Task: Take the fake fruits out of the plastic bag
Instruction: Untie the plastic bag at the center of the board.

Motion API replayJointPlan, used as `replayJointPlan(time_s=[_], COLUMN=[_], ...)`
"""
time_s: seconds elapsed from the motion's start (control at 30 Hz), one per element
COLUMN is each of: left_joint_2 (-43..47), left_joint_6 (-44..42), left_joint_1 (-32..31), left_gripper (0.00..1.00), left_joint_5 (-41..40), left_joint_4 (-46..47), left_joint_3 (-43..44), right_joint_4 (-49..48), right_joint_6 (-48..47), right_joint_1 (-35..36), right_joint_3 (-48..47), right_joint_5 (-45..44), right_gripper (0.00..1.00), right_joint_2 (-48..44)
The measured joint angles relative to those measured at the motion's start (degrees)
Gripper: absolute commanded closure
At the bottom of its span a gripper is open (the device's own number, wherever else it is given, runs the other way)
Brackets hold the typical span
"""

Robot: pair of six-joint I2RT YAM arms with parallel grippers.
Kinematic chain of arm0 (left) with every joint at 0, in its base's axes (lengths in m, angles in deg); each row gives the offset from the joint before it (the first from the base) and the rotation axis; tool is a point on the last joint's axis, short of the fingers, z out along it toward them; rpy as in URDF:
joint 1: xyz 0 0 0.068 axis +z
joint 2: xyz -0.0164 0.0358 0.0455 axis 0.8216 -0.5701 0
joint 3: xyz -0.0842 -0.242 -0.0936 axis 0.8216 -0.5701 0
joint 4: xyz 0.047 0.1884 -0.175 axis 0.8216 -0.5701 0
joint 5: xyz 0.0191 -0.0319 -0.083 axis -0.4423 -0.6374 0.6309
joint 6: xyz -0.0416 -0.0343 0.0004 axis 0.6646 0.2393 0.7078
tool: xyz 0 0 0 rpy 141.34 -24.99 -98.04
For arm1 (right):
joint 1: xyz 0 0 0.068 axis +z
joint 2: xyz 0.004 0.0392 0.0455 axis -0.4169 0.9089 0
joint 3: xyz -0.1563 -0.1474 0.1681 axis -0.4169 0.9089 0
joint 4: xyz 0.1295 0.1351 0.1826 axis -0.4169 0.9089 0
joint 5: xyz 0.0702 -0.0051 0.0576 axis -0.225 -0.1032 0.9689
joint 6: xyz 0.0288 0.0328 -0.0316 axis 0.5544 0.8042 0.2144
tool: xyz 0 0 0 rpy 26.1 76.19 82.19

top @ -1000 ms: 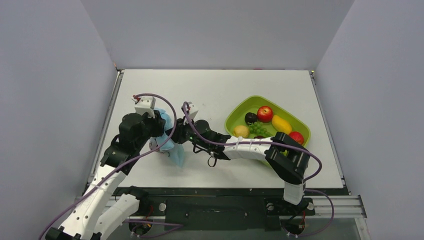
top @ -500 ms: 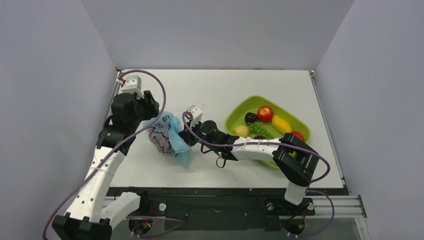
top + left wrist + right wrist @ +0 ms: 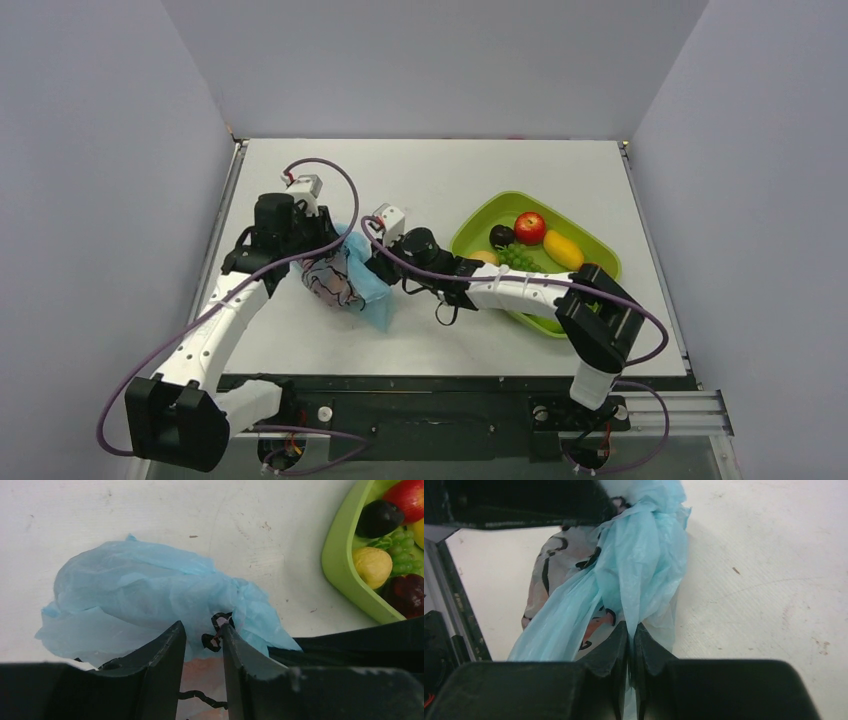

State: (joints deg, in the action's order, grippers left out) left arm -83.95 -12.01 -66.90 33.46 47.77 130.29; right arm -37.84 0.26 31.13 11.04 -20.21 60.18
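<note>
plastic bag (image 3: 345, 282): held left of centre over table (image 3: 480, 170), long axis upper left to lower right | left pincer (image 3: 202, 630): narrowed on bunched bag | right pincer (image 3: 630, 627): pinched tight on bag film

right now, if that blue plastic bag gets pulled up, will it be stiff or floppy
Likely floppy: the plastic bag is thin, crumpled film that bunches into a rope where the right gripper pinches it. Its rounded bulge suggests it would sag and swing. Thin film might tear under a hard pull.
</note>
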Motion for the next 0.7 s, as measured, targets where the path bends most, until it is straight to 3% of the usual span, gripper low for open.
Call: replayJointPlan(time_s=[0.03,0.13,0.2,0.27,0.43,0.7], left_joint_2=[-0.7,-2.3,-2.9,-3.1,-1.9,2.9], left_joint_6=[-0.1,-0.5,-0.9,-1.6,-2.5,-3.5], left_joint_1=[-0.2,-1.5,-3.2,-5.2,-7.5,-8.3], left_gripper=[0.8,0.9,0.94,0.99,1.0,1.0], left_joint_5=[0.7,2.7,3.5,3.6,3.4,3.9], left_joint_4=[0.0,-0.1,-0.3,-0.8,-1.5,-1.4], left_joint_3=[0.0,0.0,0.0,0.0,0.0,-0.3], right_joint_4=[1.9,6.8,10.2,13.9,17.5,9.0], right_joint_6=[0.2,1.6,3.0,4.5,8.7,14.8], right_joint_1=[-0.2,-0.3,-0.3,-0.3,-0.4,-1.4], right_joint_3=[-1.0,-3.0,-3.8,-4.7,-4.8,-1.1], right_joint_5=[-1.5,-5.7,-8.6,-11.2,-14.0,-10.0], right_gripper=[0.86,0.61,0.56,0.52,0.42,0.41], right_joint_2=[0.0,-0.6,-2.0,-4.0,-10.7,-14.1])
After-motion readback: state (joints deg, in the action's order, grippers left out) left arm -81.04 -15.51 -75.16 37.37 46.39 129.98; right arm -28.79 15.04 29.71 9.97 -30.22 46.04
